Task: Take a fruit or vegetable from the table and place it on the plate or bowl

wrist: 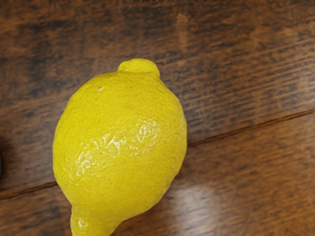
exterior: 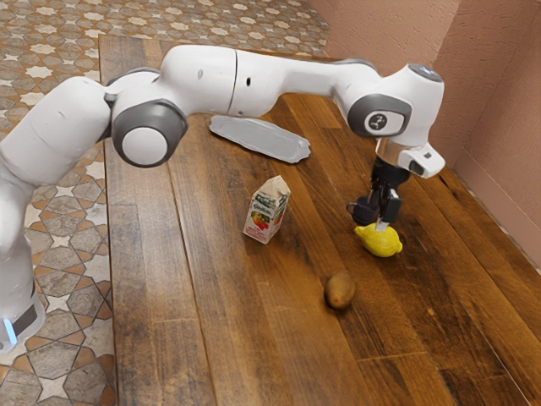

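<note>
Pincer (exterior: 376, 222) just above lemon (exterior: 379, 241); bare tabletop (exterior: 211, 330) on every side of lemon. Brown kiwi (exterior: 340, 290) near lemon, clear gap between. Upright carton (exterior: 267, 210) well apart toward exterior view's left, wide lane between. Flat grey plate (exterior: 259, 138) behind carton, nothing on it. Pink wall (exterior: 507, 101) rises at exterior view's right.
</note>
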You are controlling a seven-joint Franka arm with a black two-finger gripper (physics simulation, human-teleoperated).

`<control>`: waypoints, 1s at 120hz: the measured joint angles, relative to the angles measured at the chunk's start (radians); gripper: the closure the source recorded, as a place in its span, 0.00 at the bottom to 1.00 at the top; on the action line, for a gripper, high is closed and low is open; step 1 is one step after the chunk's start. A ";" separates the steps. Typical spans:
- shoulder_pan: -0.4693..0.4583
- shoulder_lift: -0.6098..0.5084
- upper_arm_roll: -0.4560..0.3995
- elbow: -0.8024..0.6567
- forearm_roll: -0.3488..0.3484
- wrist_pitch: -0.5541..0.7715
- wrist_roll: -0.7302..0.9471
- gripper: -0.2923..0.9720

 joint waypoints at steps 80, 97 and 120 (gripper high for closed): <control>0.010 -0.009 0.005 -0.050 -0.012 0.038 0.162 0.23; 0.012 0.050 0.001 0.017 -0.014 0.043 0.185 0.23; 0.018 0.094 -0.001 0.043 -0.018 0.046 0.211 0.23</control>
